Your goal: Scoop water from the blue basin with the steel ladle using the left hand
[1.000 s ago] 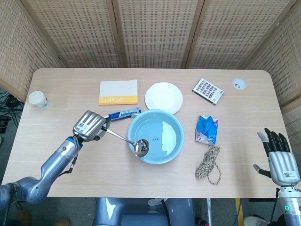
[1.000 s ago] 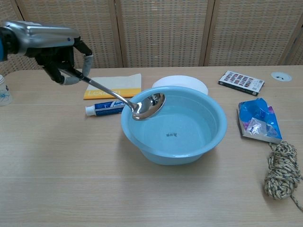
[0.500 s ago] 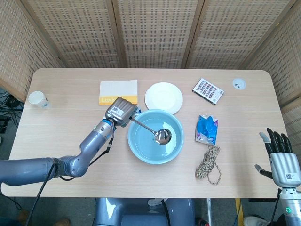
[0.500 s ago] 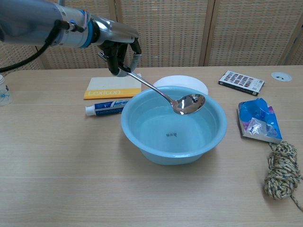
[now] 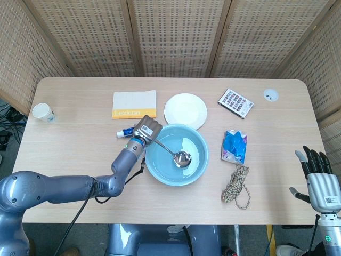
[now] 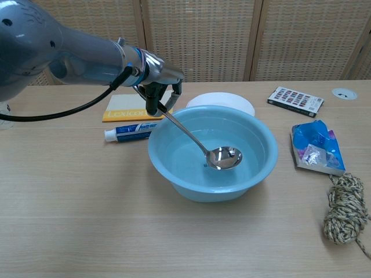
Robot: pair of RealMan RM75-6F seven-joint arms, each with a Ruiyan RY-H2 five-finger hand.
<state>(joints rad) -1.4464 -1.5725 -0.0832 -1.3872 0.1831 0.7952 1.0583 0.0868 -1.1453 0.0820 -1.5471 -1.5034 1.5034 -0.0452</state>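
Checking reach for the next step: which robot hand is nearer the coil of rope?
Right. The right robot hand sits open just right of the rope; the left robot hand grips the ladle across the blue basin.

Wooden table (image 5: pixel 80 154) bearing basin (image 5: pixel 198 169), plate (image 5: pixel 185 110), book (image 5: pixel 134 104), rope (image 5: pixel 236 186).

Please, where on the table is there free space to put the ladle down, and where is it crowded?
Bare table lies left of the blue basin, between the paper cup and the front edge. The front strip below the basin and rope is free too. It is crowded behind the basin: yellow book, toothpaste tube, white plate.
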